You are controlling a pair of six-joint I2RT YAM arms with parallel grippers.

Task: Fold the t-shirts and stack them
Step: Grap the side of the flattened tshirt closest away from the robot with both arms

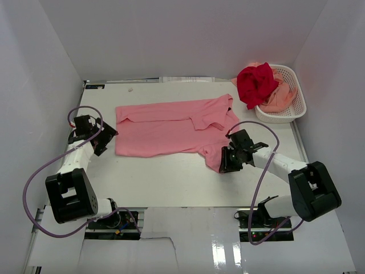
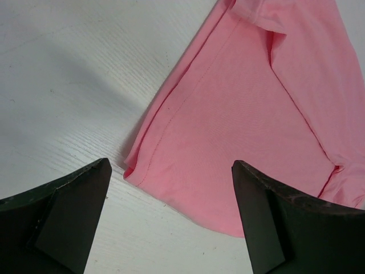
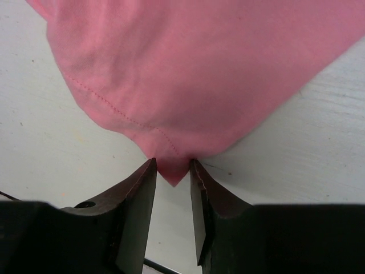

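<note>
A pink t-shirt (image 1: 171, 128) lies partly folded in the middle of the table, its collar end toward the right. My right gripper (image 1: 226, 162) is at the shirt's near right corner. In the right wrist view the jaws of this gripper (image 3: 173, 164) stand narrow but open, with the pointed corner of the pink cloth (image 3: 199, 68) between the tips and touching both. My left gripper (image 1: 106, 136) sits just off the shirt's left edge. It (image 2: 171, 165) is wide open over bare table, and the shirt's hemmed corner (image 2: 239, 114) lies just ahead. A deep red t-shirt (image 1: 255, 83) and a peach t-shirt (image 1: 280, 97) are heaped in the basket.
A white lattice basket (image 1: 296, 111) stands at the back right corner of the table. White walls close in the table on the left, back and right. Purple cables loop from both arms over the near part of the table.
</note>
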